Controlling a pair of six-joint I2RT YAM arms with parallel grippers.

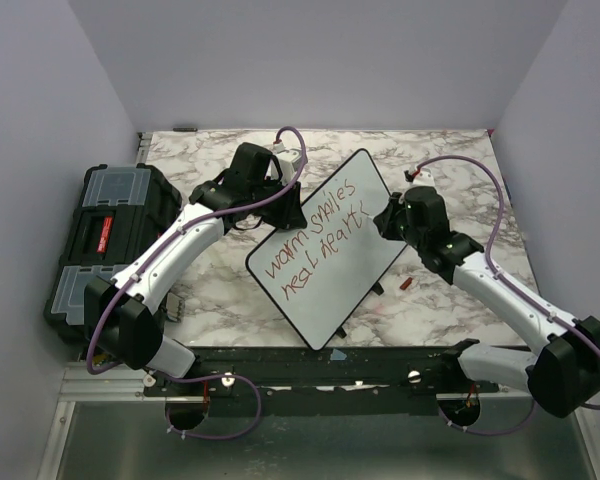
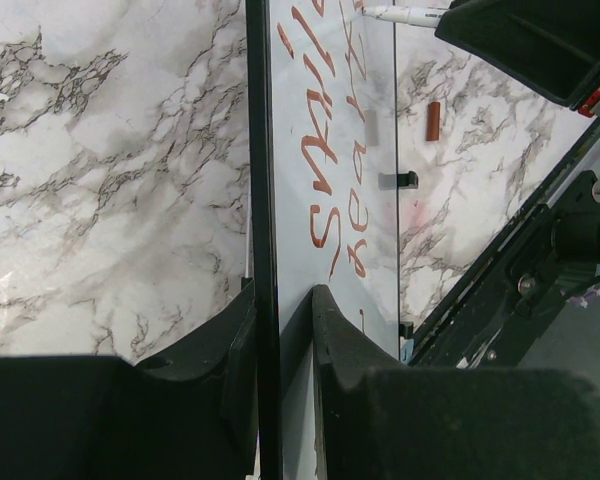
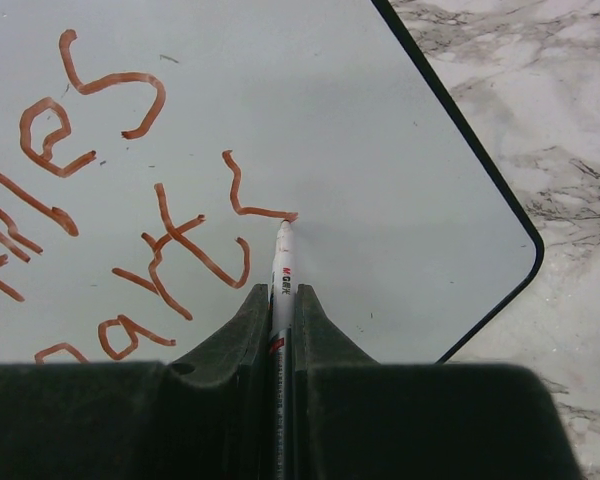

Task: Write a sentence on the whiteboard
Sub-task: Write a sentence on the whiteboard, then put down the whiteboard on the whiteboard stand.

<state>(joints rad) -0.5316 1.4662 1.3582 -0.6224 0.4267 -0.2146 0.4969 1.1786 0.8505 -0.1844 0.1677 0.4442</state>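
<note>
Your flat white rectangular whiteboard (image 1: 328,305) has a thin black rim; its handwritten sentence (image 1: 325,248) is orange-red. Under the whiteboard, the marble-patterned surface (image 1: 220,290) is white with grey-brown veins. Left of the whiteboard, the black plastic toolbox (image 1: 130,215) shows clear lids and a red label. On the whiteboard, the slim white marker pen (image 3: 281,285) carries a red band.

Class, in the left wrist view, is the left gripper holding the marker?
No, the left gripper is shut on the whiteboard, one finger on each side of its black rim.
</note>
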